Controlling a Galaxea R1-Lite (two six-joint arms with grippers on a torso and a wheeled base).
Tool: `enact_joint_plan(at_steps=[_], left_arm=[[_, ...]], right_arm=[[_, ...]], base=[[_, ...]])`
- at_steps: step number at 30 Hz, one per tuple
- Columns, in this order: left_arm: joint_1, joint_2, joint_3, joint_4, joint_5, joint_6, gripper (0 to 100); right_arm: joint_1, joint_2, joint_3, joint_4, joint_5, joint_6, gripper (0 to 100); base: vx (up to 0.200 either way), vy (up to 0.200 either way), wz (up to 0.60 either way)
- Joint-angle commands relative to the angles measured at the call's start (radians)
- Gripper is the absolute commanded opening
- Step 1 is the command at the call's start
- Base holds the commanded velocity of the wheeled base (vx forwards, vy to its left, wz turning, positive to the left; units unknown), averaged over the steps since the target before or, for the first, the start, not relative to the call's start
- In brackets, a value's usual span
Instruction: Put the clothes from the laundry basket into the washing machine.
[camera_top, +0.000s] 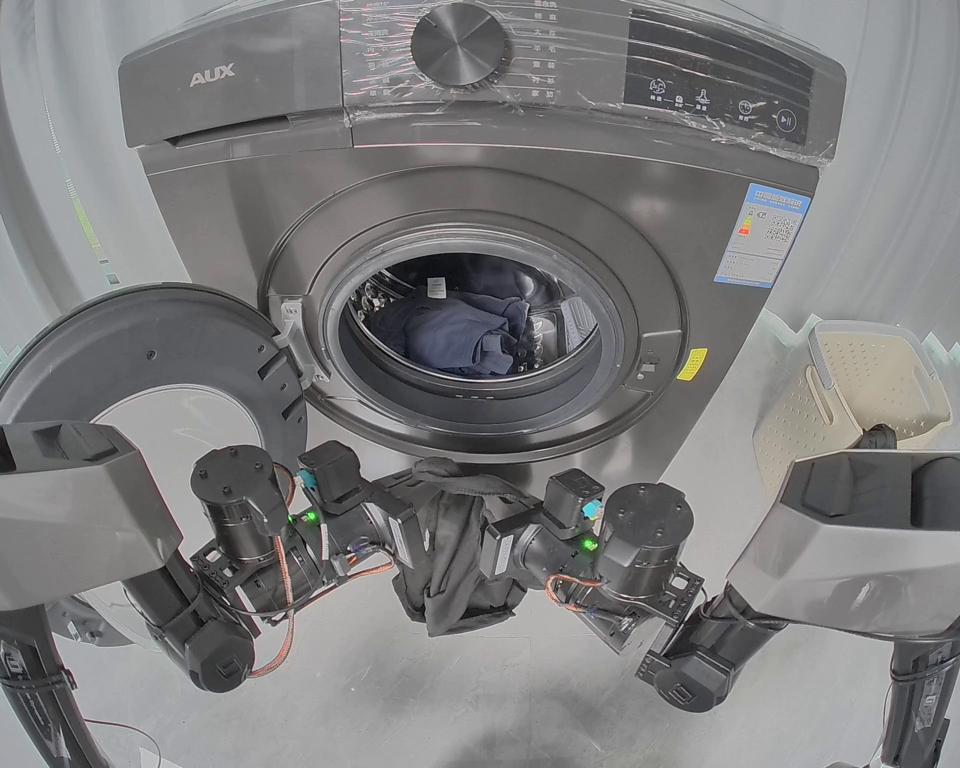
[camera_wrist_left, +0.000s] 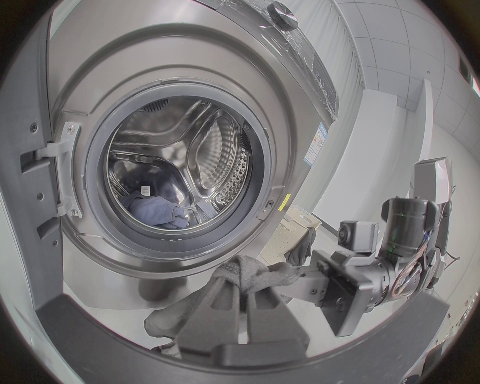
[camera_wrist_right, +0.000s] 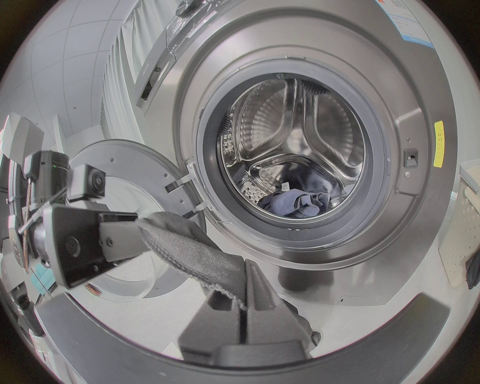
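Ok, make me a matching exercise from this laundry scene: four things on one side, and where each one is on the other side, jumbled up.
Things:
1. dark grey garment
2. blue garment
3. door
4. laundry basket

Places:
A. beside the washing machine, on the robot's right
B. hanging between the left gripper and right gripper, both jaws shut on it
C. lying inside the drum
D. swung open on the robot's left

Pairs: 1-B, 2-C, 3-D, 4-A
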Motion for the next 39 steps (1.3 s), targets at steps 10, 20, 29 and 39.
enact_joint_plan(at_steps=[10,20,29,39], left_arm=[[-0.003,0.006,0.021,-0.001,-0.014,-0.016,100],[0.006,0.054,0.055,-0.001,-0.011,-0.019,100],[0.033,0.107,0.055,-0.001,-0.013,-0.017,100],[0.031,0.147,0.1,-0.004,-0.014,-0.008,100]], right_arm=[[0.023,-0.223,0.185,-0.003,0.004,0.002,0],[0.025,-0.372,0.248,-0.001,0.007,-0.001,0],[0.028,-0.458,0.291,0.0,0.018,-0.008,0],[0.027,-0.435,0.234,0.008,0.006,-0.009,0]], base=[[0.0,0.0,0.0],[0.0,0.0,0.0],[0.0,0.0,0.0],[0.0,0.0,0.0]])
